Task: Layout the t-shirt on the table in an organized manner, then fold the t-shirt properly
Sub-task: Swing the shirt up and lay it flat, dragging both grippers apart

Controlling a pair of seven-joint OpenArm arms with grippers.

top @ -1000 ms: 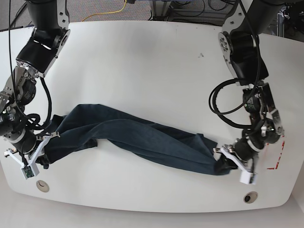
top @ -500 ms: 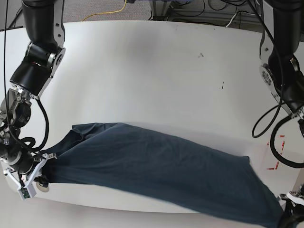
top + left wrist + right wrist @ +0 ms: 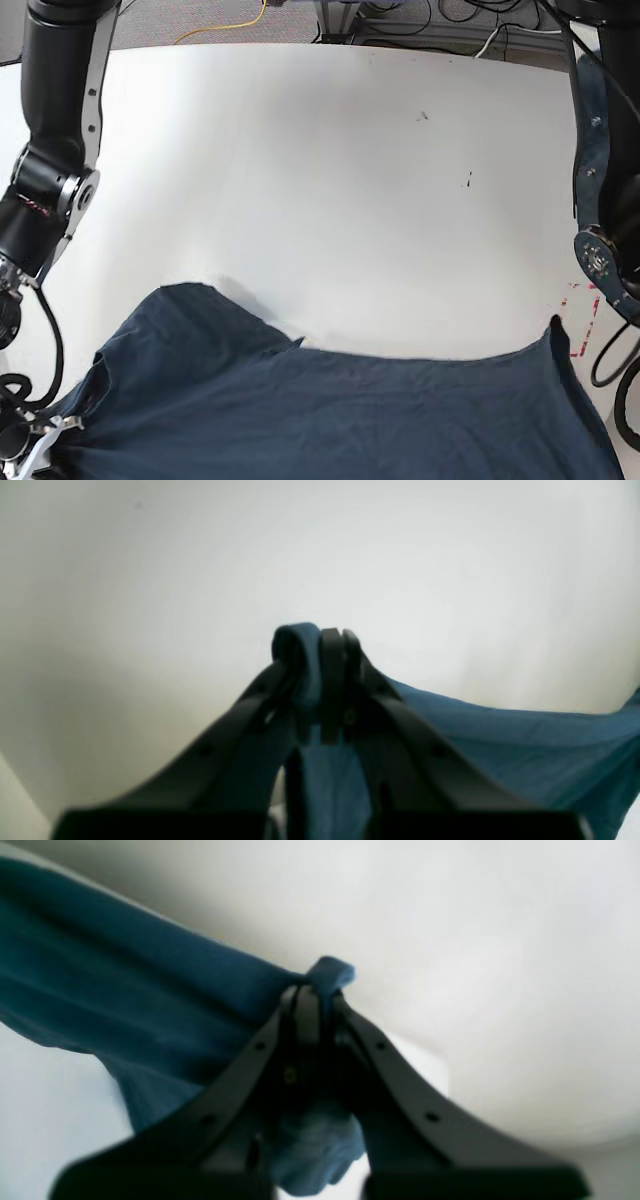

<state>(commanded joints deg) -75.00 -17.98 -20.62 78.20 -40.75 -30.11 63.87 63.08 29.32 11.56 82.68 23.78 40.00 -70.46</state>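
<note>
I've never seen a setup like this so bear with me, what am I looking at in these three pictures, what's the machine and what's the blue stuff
It is a robot with two arms working over a white table. One picture looks down from above; the other two come from small cameras mounted on each wrist, looking along the black fingers. The blue stuff is a dark navy t-shirt. The left end effector is shut on a bunched bit of its edge, and the right end effector pinches another part. In the overhead view the shirt is spread wide across the near edge of the table. A red tape mark shows beside the shirt, on that picture's right.
</note>
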